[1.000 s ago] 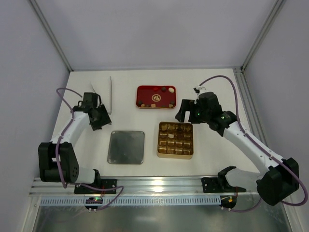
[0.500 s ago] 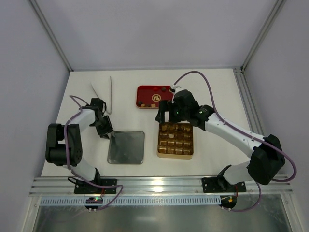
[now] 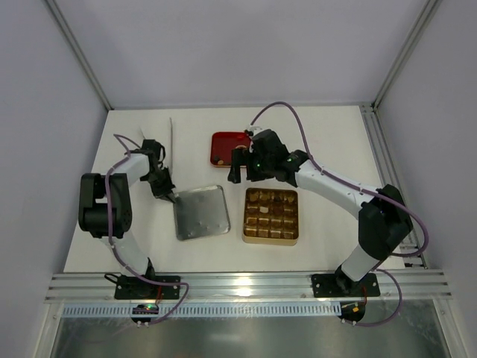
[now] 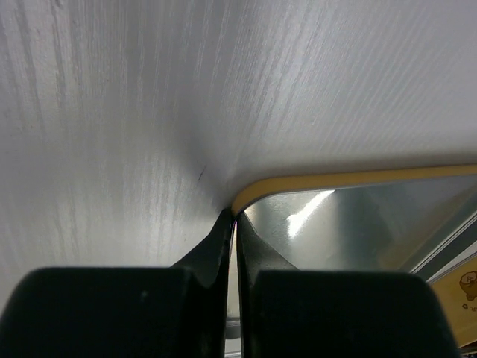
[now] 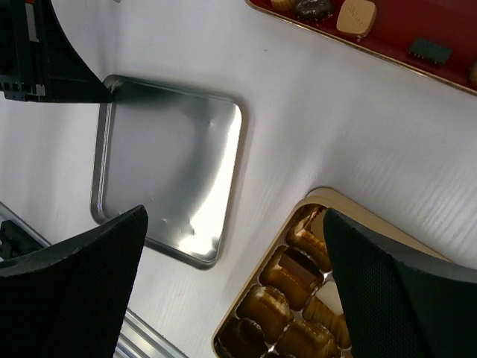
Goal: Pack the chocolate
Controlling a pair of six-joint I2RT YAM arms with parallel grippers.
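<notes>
Top: left end effector point(image 3: 170, 195) pinched on the silver lid point(image 3: 201, 212) corner. Chocolate point(image 3: 270, 209) sits in the gold tray point(image 3: 270, 240) — a few pieces in the red tray point(image 3: 222, 146).
Left wrist: clamped on the lid rim, lid flat on the desk point(image 4: 149, 112).
Right wrist: right end effector point(image 5: 235, 215) wide open, empty — above lid and gold tray.

The chocolate point(image 5: 299, 262), glossy brown bite-size pieces, sits in only some compartments of the gold tray point(image 3: 270, 242) between the spread right fingers point(image 5: 406, 298), while a few loose pieces, one tan square piece point(image 5: 356, 16) beside some dark ones, lie in the red tray point(image 5: 395, 28) well past the fingertips.
</notes>
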